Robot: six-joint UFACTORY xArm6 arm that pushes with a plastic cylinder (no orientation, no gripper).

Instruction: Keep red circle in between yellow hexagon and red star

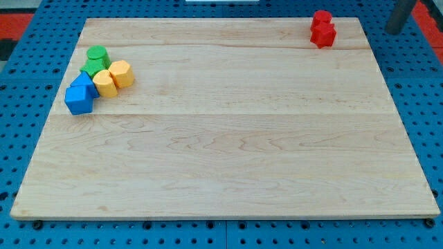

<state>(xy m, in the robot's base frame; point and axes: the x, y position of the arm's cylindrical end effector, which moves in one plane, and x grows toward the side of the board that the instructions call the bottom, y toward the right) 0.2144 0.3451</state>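
The red circle point(320, 18) touches the red star point(323, 34) at the worktop's point(235, 138) top right; the yellow hexagon point(121, 73) sits far left. The rod's shaft point(401, 15) shows; the tip is in view, and no claw appears.

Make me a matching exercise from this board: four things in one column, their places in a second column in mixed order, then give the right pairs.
Things
1. red blocks
2. green blocks
3. blue blocks
4. my tip

Places
A. lowest part of the cluster at the view's left
B. off the board, beyond its top right corner
C. on the board near its top right corner
D. topmost part of the cluster at the view's left, just above the yellow blocks

Pairs: 1-C, 2-D, 3-A, 4-B
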